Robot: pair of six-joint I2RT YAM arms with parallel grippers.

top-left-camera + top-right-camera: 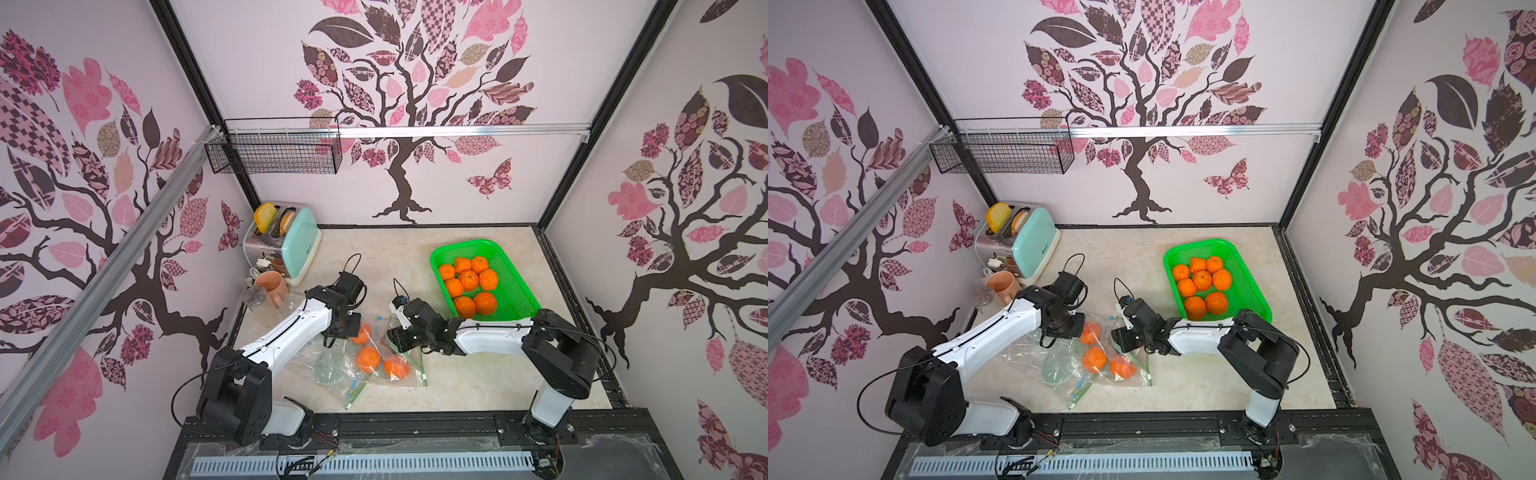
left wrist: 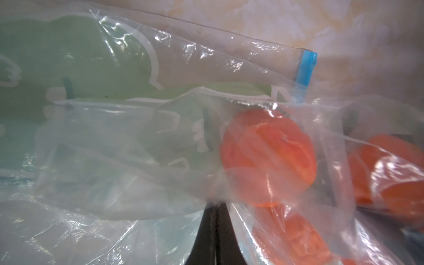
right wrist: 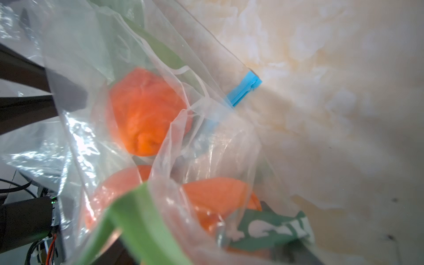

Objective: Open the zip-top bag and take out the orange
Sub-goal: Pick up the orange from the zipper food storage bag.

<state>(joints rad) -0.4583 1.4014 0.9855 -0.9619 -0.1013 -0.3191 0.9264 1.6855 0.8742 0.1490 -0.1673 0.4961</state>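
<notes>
My left fingers [image 2: 206, 236] are pinched shut on the bag [image 1: 409, 376], which lies near the table's [image 1: 478, 374] front edge. I cannot tell how open my right fingers [image 1: 394, 340] are. The mouth seems parted, but all three oranges [image 1: 368, 358] remain inside.

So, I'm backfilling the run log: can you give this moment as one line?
left gripper: shut on zip-top bag | right gripper: at bag edge, grip unclear | oranges: three, inside plastic
</notes>
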